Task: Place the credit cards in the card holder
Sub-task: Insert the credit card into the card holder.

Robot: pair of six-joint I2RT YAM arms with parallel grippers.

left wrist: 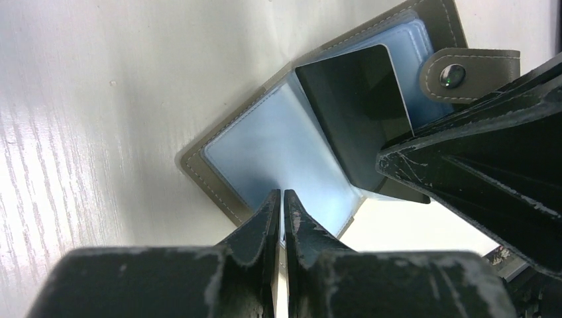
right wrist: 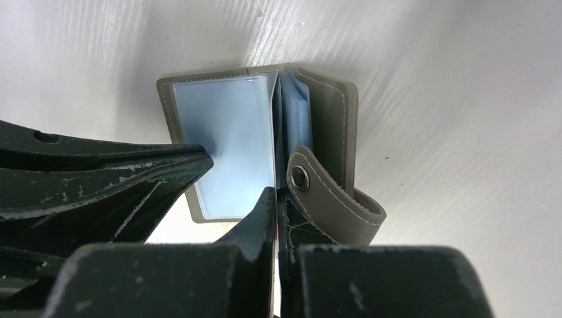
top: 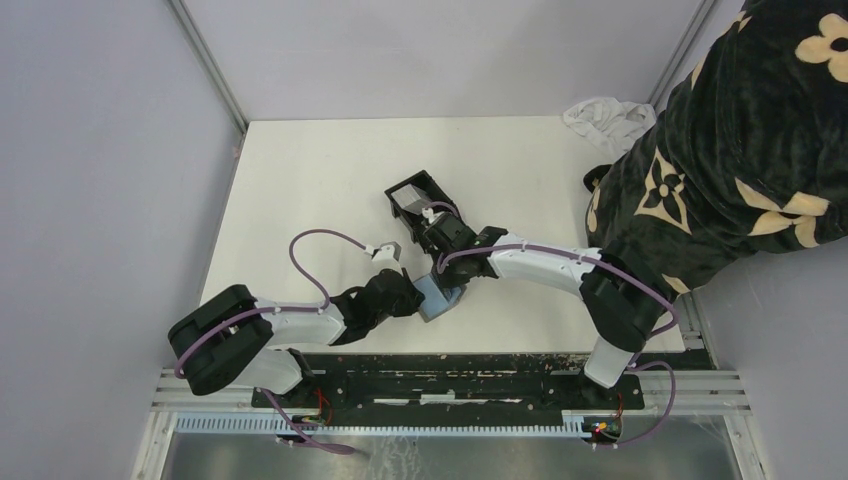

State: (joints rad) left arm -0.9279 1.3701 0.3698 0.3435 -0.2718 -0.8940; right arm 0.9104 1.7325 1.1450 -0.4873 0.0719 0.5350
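The card holder [top: 446,301] is a grey-olive folding wallet with blue plastic sleeves and a snap strap [right wrist: 318,192]. It lies open near the table's front edge. My left gripper [left wrist: 283,193] is shut on the edge of one sleeve [left wrist: 278,146]; it also shows from above [top: 416,297]. My right gripper [right wrist: 276,191] is shut on a credit card [left wrist: 358,112], which looks dark and stands partly in a sleeve. Seen from above, the right gripper [top: 447,279] is at the wallet's far side. A silver-grey card [top: 407,204] sits in a black box [top: 430,184] behind.
A white cloth [top: 605,113] lies at the table's far right corner. A person in a black flower-patterned garment [top: 740,150] leans over the right edge. Grey walls close the left and back sides. The metal rail [top: 450,385] runs along the front.
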